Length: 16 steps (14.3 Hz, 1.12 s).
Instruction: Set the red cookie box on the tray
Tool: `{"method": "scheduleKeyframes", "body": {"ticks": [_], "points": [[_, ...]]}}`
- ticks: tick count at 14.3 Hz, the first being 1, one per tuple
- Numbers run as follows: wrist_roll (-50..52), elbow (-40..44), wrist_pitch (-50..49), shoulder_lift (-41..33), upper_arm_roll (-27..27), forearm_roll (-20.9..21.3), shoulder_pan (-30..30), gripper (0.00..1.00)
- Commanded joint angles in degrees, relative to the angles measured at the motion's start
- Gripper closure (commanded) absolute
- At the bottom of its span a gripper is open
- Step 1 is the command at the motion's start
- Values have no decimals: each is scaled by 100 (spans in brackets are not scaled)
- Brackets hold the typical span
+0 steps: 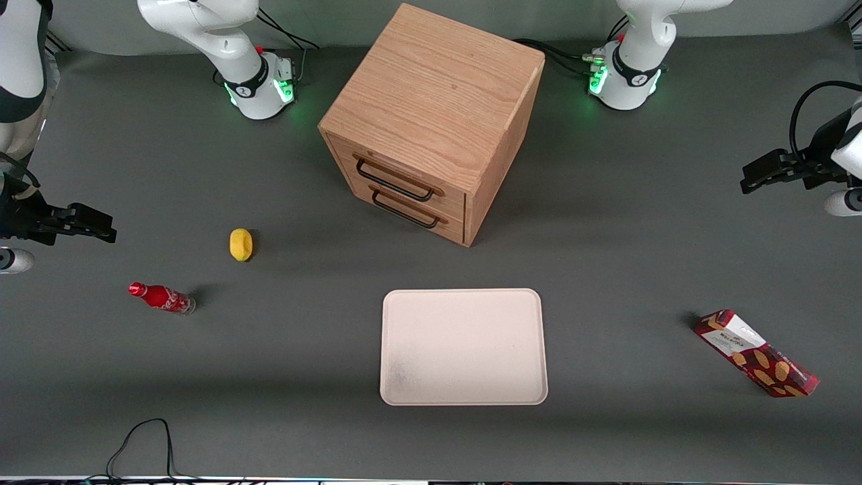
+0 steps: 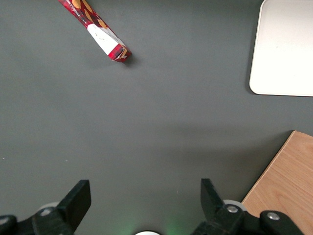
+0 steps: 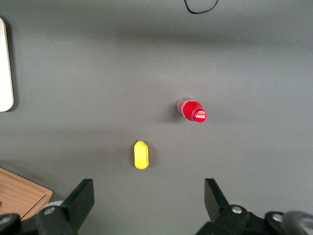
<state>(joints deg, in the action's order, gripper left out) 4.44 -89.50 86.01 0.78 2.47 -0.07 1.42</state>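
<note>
The red cookie box [image 1: 755,353] lies flat on the grey table toward the working arm's end, with its white label panel and cookie pictures facing up. It also shows in the left wrist view [image 2: 98,32]. The cream-white tray [image 1: 463,347] lies empty near the middle of the table, in front of the drawer cabinet, and one corner of it shows in the left wrist view [image 2: 286,49]. My left gripper [image 1: 761,176] hangs above the table, farther from the front camera than the box and well apart from it. Its fingers [image 2: 78,198] stand wide open with nothing between them.
A wooden two-drawer cabinet [image 1: 431,114] stands farther from the front camera than the tray. A yellow lemon [image 1: 241,244] and a small red soda bottle [image 1: 161,298] lie toward the parked arm's end. A black cable [image 1: 141,438] loops at the near edge.
</note>
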Motion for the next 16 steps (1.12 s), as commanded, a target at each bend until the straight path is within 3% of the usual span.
{"method": "scheduleKeyframes", "body": {"ticks": [1, 8, 11, 16], "points": [[-66, -59, -67, -87, -27, 16, -28, 0], [4, 46, 12, 106, -36, 42, -28, 0], [13, 546, 91, 650, -71, 34, 156, 0], [21, 2110, 109, 2143, -71, -45, 973, 0]]}}
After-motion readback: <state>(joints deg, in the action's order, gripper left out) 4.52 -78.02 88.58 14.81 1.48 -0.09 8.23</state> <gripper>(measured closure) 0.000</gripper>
